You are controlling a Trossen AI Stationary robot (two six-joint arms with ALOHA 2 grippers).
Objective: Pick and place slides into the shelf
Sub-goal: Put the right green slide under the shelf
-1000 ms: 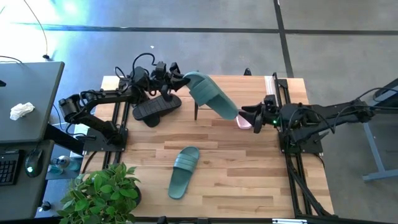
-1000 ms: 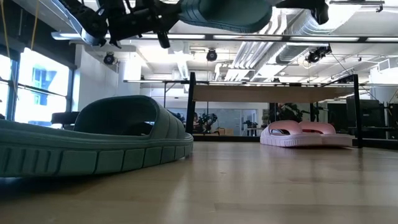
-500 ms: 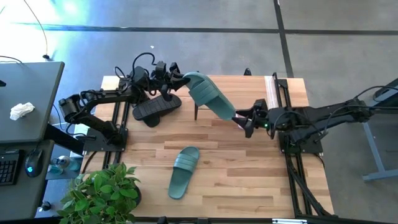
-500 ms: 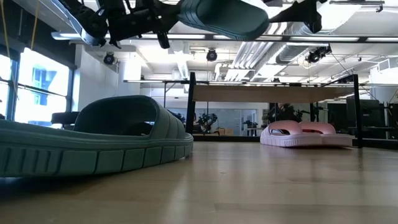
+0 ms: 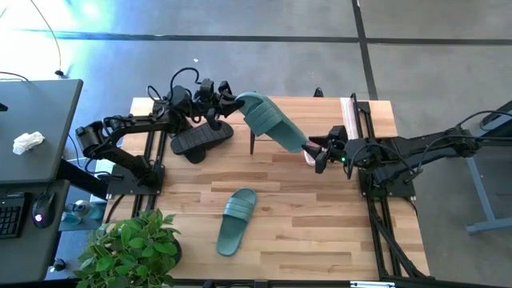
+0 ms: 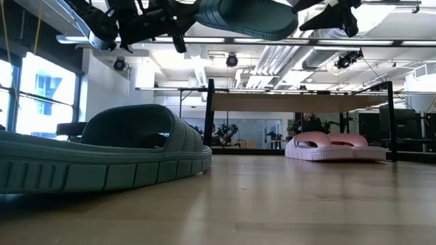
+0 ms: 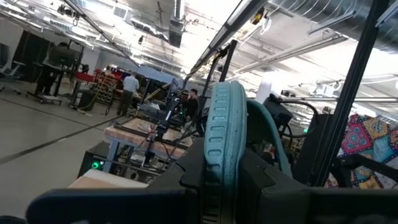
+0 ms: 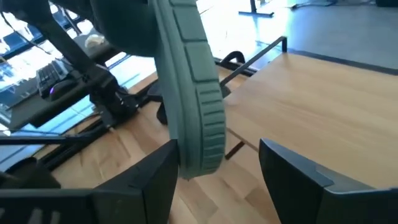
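Observation:
A dark green slide point(image 5: 272, 124) hangs in the air above the table's far middle, with my left gripper point(image 5: 232, 102) shut on its left end. The slide's free end point(image 8: 202, 140) sits between the spread fingers of my open right gripper point(image 5: 314, 152); I cannot tell whether they touch it. The second green slide point(image 5: 236, 220) lies sole down on the near table. Black slides point(image 5: 200, 140) lie below the left arm. The pink pair point(image 6: 334, 146) rests on the table under the shelf point(image 6: 300, 102). My left gripper pinches the green slide's left end point(image 7: 217, 155) between its two fingers, coming level from the table's left. The sole's ribbed edge point(image 7: 221, 112) stands upright in the gap. The slide is lifted clear and reaches toward the table's right, tipped a little downward.
The right arm's black frame point(image 5: 376, 176) runs along the table's right edge and the left arm's base point(image 5: 136, 164) along the left. A potted plant point(image 5: 132, 252) stands at the near left corner. Bare wood point(image 5: 320, 232) lies to the right of the lying green slide.
My right gripper has moved toward the table's left, up to the held slide's free end, which now stands between its open fingers. It now covers most of the pink slide in the high view. The left arm and the held slide have kept nearly still.

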